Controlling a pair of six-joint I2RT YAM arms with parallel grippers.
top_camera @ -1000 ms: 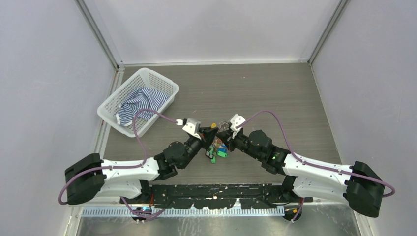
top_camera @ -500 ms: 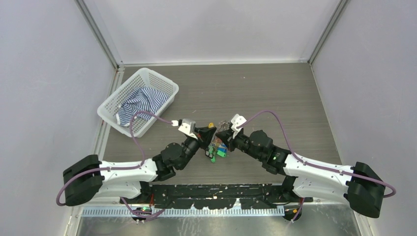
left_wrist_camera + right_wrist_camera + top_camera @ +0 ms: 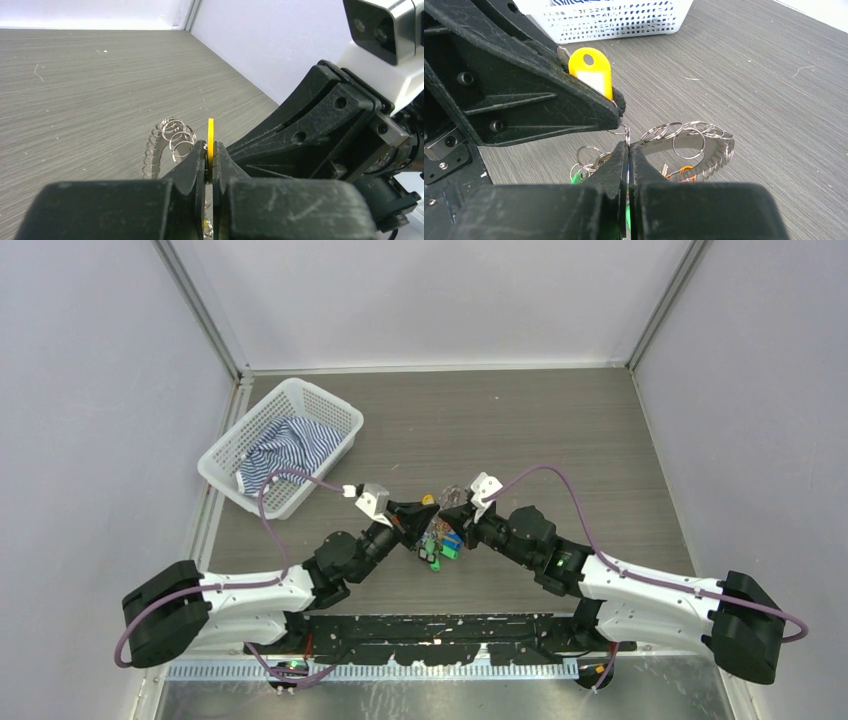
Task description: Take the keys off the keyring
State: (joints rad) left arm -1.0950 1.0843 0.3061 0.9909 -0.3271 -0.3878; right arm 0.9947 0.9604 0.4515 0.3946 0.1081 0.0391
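The keyring point(image 3: 706, 145) is a round metal band strung with many small split rings, held a little above the table between my two grippers. It also shows in the left wrist view point(image 3: 167, 136). The keys point(image 3: 441, 542) hang below it with green, blue and orange tags. My left gripper point(image 3: 210, 148) is shut on a yellow key tag point(image 3: 210, 131), which stands up in the right wrist view point(image 3: 591, 72). My right gripper point(image 3: 628, 145) is shut on the keyring's near end, just below the left fingertips point(image 3: 614, 107). In the top view the left gripper point(image 3: 424, 509) and right gripper point(image 3: 449, 514) meet tip to tip.
A white mesh basket point(image 3: 222, 468) holding a blue-striped cloth point(image 3: 285, 445) stands at the back left, and its wall shows in the right wrist view point(image 3: 624, 22). Walls enclose the wooden table on three sides.
My left arm has drawn back a little to the left with the yellow tag in its jaws. The right gripper and the key bunch have stayed in place.
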